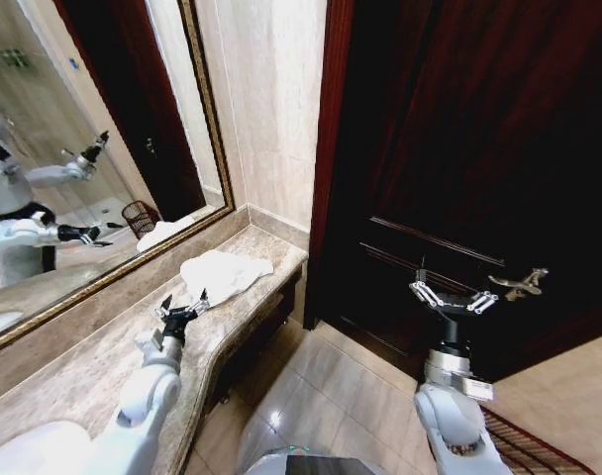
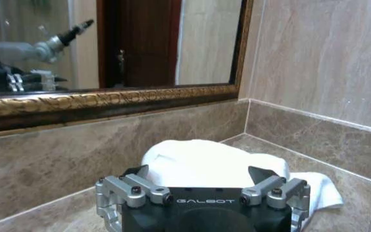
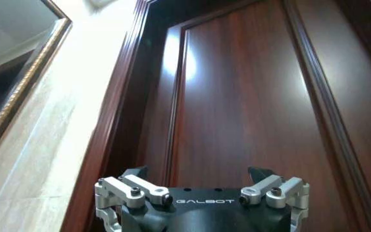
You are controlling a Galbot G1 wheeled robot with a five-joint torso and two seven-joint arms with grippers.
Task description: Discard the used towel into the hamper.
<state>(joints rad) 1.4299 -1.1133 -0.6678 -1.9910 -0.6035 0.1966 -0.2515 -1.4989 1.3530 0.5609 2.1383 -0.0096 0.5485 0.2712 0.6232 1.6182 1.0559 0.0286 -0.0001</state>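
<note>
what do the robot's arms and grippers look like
Both arms have smooth white shells. The left gripper and right gripper have black bodies marked GALBOT in white, silver metal linkages with dark screws, and dark fingertips.

Left gripper (image 1: 184,309) fingers spread, arm extended forward, right gripper (image 1: 453,296) raised, fingers spread

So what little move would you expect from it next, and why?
Probably the left gripper eases forward and down onto the white towel. It is open, just short of the crumpled towel on the marble counter, and holds nothing. The right gripper is open too, off by the dark door.
</note>
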